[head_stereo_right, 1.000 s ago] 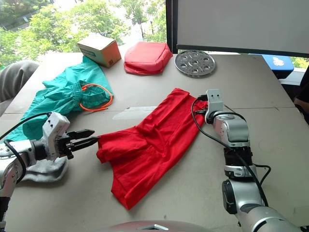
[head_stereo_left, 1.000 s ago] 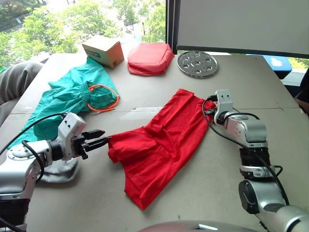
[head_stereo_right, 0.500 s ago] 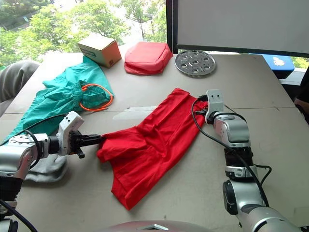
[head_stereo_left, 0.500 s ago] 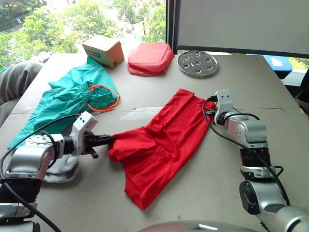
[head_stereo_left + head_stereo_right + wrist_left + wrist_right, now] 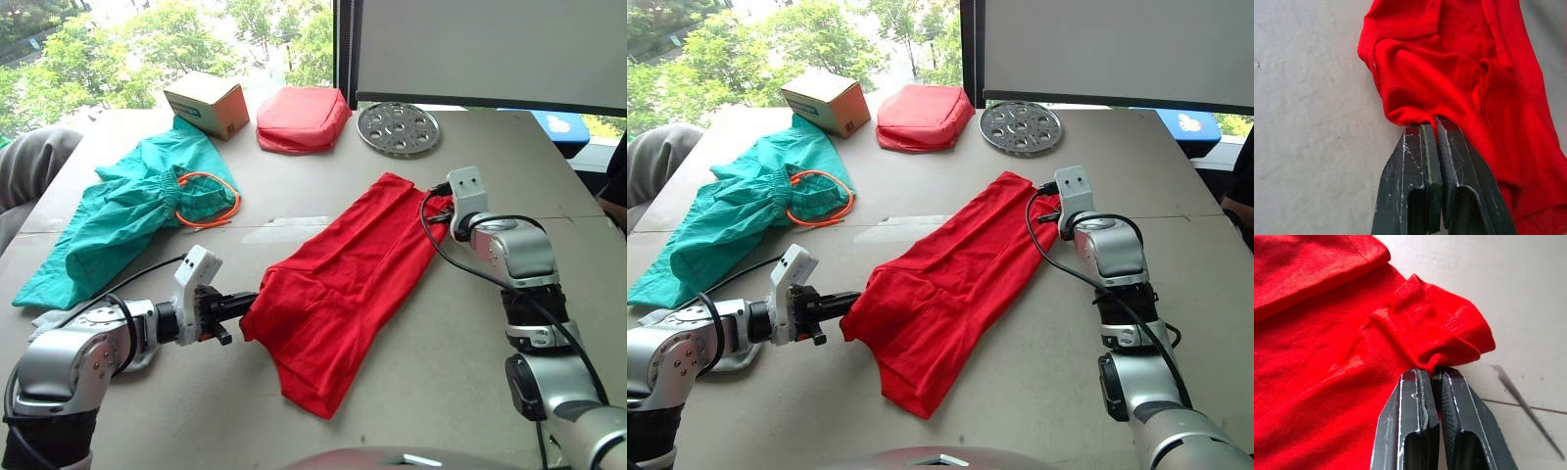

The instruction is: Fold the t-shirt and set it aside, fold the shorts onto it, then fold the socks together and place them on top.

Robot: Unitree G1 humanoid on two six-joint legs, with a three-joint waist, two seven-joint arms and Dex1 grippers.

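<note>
The red t-shirt point(image 5: 343, 279) lies crumpled in a diagonal band across the middle of the table. My left gripper point(image 5: 238, 305) is shut on its near-left edge, a fold of red cloth pinched between the fingertips point(image 5: 1422, 134). My right gripper point(image 5: 440, 210) is shut on the shirt's far right corner, bunched at the fingertips point(image 5: 1418, 379). The teal shorts point(image 5: 132, 211) with an orange drawstring point(image 5: 208, 201) lie spread at the far left. A light grey sock point(image 5: 649, 317) peeks out from under my left arm.
A cardboard box point(image 5: 207, 102), a puffy red pouch point(image 5: 302, 117) and a round perforated metal disc point(image 5: 398, 128) stand along the table's far edge. A person's grey sleeve point(image 5: 29, 162) rests at the left edge. A blue object point(image 5: 559, 126) sits beyond the far right corner.
My left gripper, open beside the shirt a second ago, has shut on its left edge and moved right. The whole shirt and my right gripper have shifted to the right.
</note>
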